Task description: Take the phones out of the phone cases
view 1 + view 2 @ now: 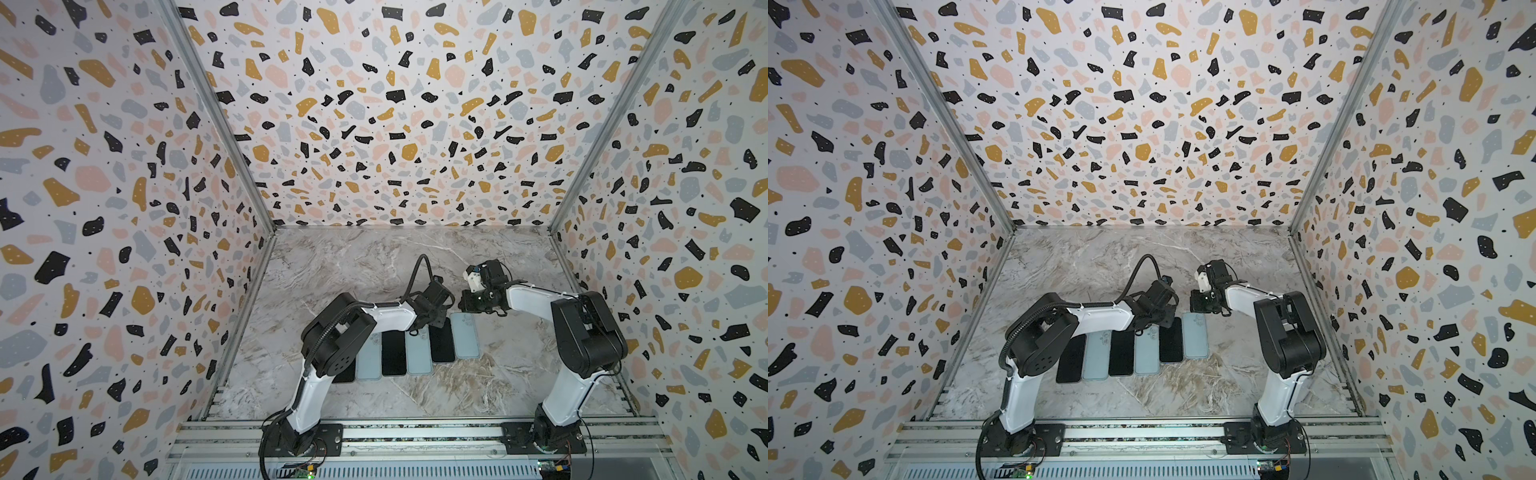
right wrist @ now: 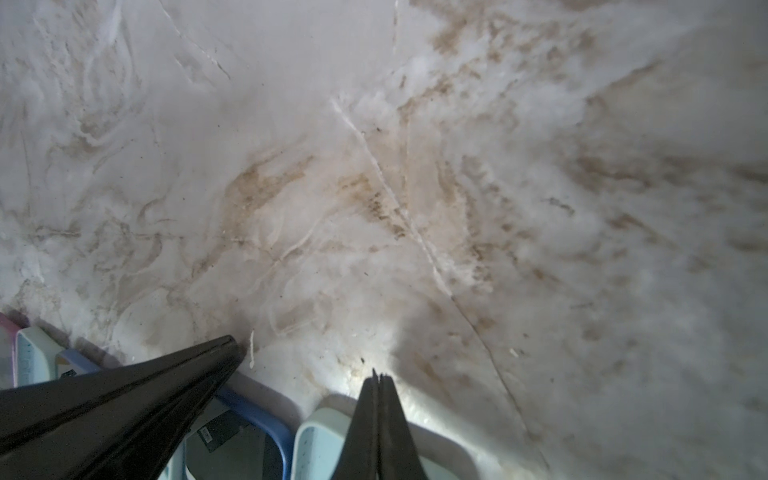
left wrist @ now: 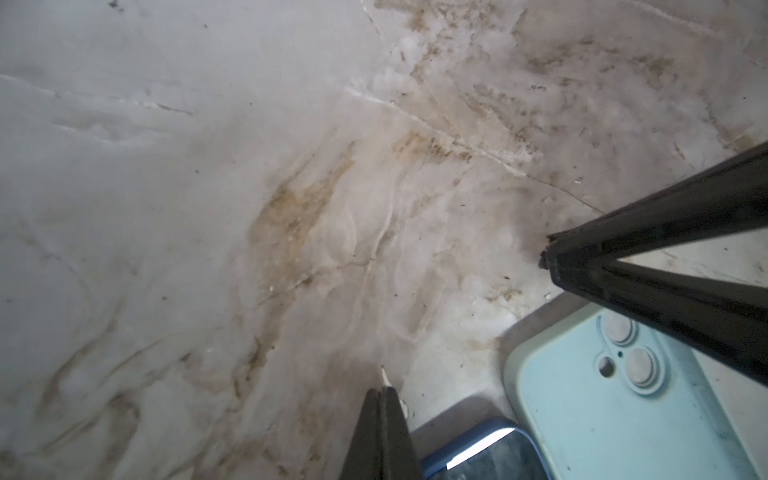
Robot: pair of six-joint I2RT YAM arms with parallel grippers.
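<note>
A row of flat phones lies on the marble table in both top views. Dark-screened ones with a blue case rim alternate with light blue ones lying back up. My left gripper is shut and empty, its tip just past the far end of a blue-rimmed phone. Shut and empty too, my right gripper hovers at the far end of the rightmost light blue case. Each wrist view shows the other arm's fingers.
Further dark phones and light blue cases continue the row to the left, partly under the left arm. A pink edge shows at the row's end in the right wrist view. Patterned walls enclose the table on three sides.
</note>
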